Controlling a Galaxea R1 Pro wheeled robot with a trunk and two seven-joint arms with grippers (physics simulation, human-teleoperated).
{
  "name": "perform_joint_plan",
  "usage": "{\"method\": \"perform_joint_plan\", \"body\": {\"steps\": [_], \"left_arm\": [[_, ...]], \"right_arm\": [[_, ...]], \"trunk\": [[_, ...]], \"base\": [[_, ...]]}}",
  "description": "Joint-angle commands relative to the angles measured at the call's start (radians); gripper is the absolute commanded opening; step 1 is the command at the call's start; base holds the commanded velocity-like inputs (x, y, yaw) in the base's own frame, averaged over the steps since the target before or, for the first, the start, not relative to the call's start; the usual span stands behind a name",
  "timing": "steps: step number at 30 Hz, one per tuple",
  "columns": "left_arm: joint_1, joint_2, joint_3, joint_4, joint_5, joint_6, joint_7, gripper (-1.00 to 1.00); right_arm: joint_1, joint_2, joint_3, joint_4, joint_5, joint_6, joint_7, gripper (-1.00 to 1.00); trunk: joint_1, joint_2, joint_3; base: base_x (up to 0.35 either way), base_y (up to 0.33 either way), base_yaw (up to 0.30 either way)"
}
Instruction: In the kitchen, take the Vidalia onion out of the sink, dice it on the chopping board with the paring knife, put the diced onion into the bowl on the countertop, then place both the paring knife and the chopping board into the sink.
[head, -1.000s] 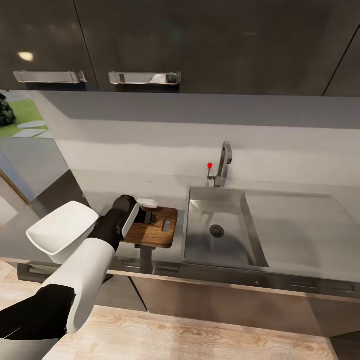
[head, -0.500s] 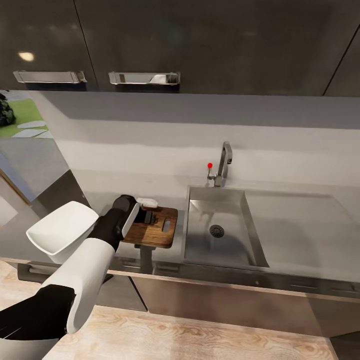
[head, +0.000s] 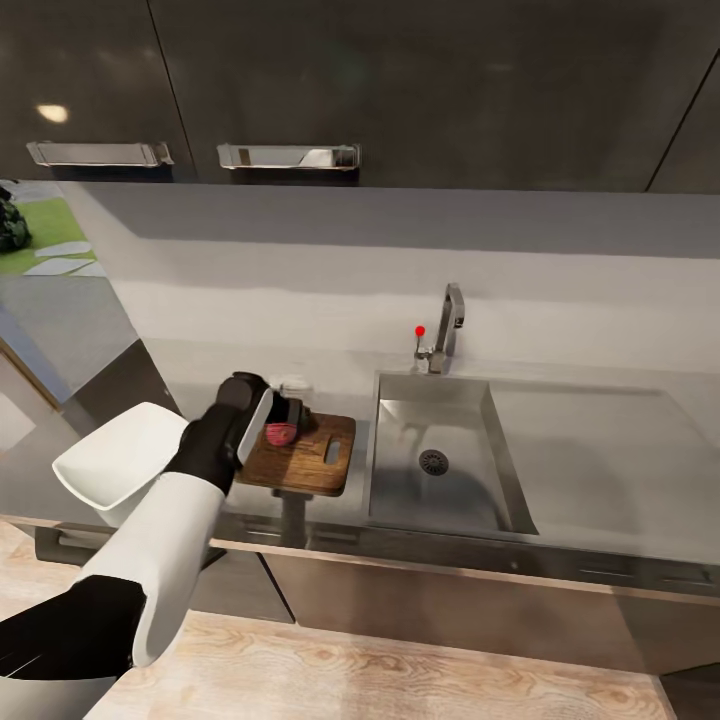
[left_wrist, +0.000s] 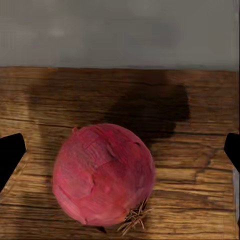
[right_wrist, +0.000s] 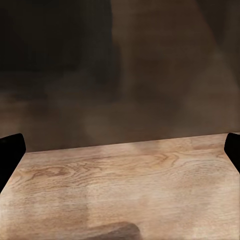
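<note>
Left end effector (head: 283, 420) has lifted, uncovering the onion (head: 280, 434).
Its fingers stand apart; the onion sits on the chopping board (head: 322, 467).

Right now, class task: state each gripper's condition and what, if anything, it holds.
Left gripper: open, fingertips wide apart, holding nothing; the red onion rests on the chopping board between them.
Right gripper: open, empty.

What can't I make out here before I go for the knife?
- Paring knife: the left arm covers the chopping board's far-left part in the head view, so I cannot place it.
- Bowl: partly behind that arm.
- Onion: its underside is hidden in the left wrist view.
</note>
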Motion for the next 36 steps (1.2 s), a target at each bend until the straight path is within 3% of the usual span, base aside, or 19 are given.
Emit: {"method": "perform_joint_plan", "body": {"steps": [1, 10, 25, 36], "left_arm": [[-0.001, 0.001, -0.001, -0.024, 0.003, 0.004, 0.005, 1.0], [-0.001, 0.005, -0.002, -0.163, 0.004, 0.008, 0.005, 1.0], [-0.001, 0.006, -0.003, -0.128, 0.005, 0.008, 0.005, 1.0], [-0.001, 0.006, -0.003, -0.057, 0.004, 0.007, 0.005, 1.0]], "right_arm": [[-0.001, 0.0, -0.009, 0.001, 0.007, -0.003, 0.002, 1.0], [-0.001, 0.0, -0.009, 0.001, 0.007, -0.003, 0.002, 1.0], [-0.001, 0.0, -0.009, 0.001, 0.007, -0.003, 0.002, 1.0], [-0.001, 0.0, -0.009, 0.001, 0.007, -0.003, 0.002, 1.0]], "trunk": [[0.001, -0.002, -0.002], [0.001, -0.002, -0.002], [0.001, -0.002, -0.002], [0.001, -0.002, -0.002]], "base": [[0.0, 0.0, 0.0], [-0.039, 0.0, 0.0], [-0.317, 0.0, 0.0], [-0.334, 0.0, 0.0]]}}
